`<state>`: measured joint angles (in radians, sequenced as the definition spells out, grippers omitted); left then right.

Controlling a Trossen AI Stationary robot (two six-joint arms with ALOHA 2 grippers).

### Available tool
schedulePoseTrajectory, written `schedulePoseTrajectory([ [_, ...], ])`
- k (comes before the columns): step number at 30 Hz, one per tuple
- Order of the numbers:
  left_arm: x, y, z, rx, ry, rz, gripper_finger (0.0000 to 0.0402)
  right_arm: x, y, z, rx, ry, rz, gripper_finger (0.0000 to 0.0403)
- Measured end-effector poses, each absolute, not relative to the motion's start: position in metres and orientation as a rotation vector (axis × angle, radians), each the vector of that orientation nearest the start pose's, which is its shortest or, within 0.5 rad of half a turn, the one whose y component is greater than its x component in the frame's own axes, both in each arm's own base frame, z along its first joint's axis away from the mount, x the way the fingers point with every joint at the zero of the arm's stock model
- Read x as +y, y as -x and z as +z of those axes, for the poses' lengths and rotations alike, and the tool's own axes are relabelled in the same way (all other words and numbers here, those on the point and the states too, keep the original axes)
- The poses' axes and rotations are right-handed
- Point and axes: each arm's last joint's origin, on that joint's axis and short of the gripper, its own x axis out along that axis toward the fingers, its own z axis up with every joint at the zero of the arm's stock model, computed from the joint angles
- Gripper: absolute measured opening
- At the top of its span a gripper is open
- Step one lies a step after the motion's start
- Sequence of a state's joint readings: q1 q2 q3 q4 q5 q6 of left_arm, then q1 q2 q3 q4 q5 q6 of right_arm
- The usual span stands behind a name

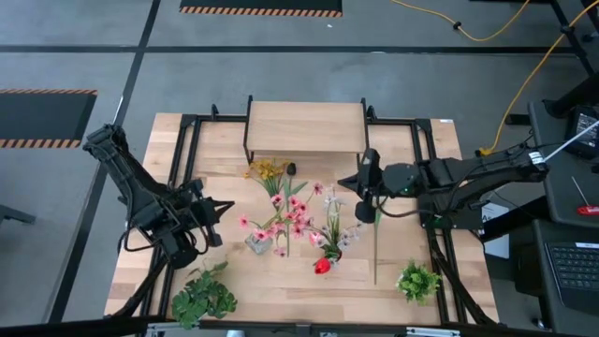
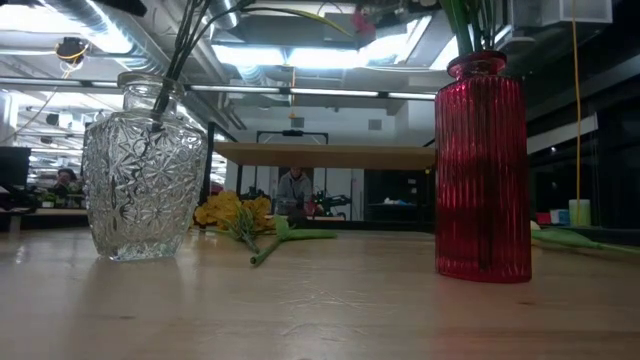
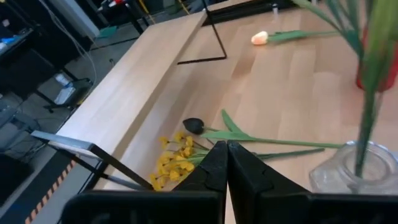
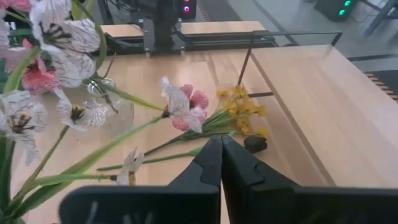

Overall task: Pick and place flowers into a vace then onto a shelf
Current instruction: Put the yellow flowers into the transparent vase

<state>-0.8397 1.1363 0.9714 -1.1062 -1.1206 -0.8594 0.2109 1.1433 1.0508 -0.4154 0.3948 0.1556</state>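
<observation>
A clear cut-glass vase (image 1: pixel 259 243) (image 2: pixel 145 170) holds pink flowers (image 1: pixel 285 220). A red ribbed vase (image 1: pixel 323 265) (image 2: pixel 483 170) holds white flowers (image 4: pixel 62 43). Both vases stand upright on the table. Yellow flowers (image 1: pixel 267 170) (image 3: pixel 171 163) and a dark-blossomed stem (image 1: pixel 291 168) (image 3: pixel 194 126) lie flat in front of the shelf (image 1: pixel 304 126). A peach-budded flower (image 3: pixel 260 38) lies on the table, its long stem (image 1: pixel 375 245) right of the vases. My left gripper (image 1: pixel 227 208) (image 3: pixel 225 152) is shut and empty, left of the clear vase. My right gripper (image 1: pixel 343 181) (image 4: pixel 219 149) is shut and empty, above the white flowers.
Two bushy green plants stand near the table's near edge, one at the left (image 1: pixel 204 295) and one at the right (image 1: pixel 417 281). The shelf's black legs (image 3: pixel 214 43) stand at the far side. Black rails (image 1: pixel 182 154) run along the table's sides. A person (image 2: pixel 293 188) shows in the room behind.
</observation>
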Motion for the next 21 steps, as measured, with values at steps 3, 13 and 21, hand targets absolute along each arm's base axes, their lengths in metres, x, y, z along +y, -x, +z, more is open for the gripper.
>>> schedulePoseTrajectory([
  [3, -0.114, -0.147, 0.285, 0.522, -0.191, 0.533, 0.0002, 0.042, -0.239, 0.334, 0.471, 0.004, -0.235, 0.0002],
  [13, -0.084, -0.164, 0.285, 0.590, -0.056, 0.683, 0.0002, 0.041, -0.238, 0.297, 0.446, 0.092, -0.227, 0.0004],
  [21, -0.063, -0.188, 0.289, 0.665, 0.087, 0.626, 0.0002, 0.029, -0.225, 0.277, 0.332, 0.172, -0.235, 0.0004],
])
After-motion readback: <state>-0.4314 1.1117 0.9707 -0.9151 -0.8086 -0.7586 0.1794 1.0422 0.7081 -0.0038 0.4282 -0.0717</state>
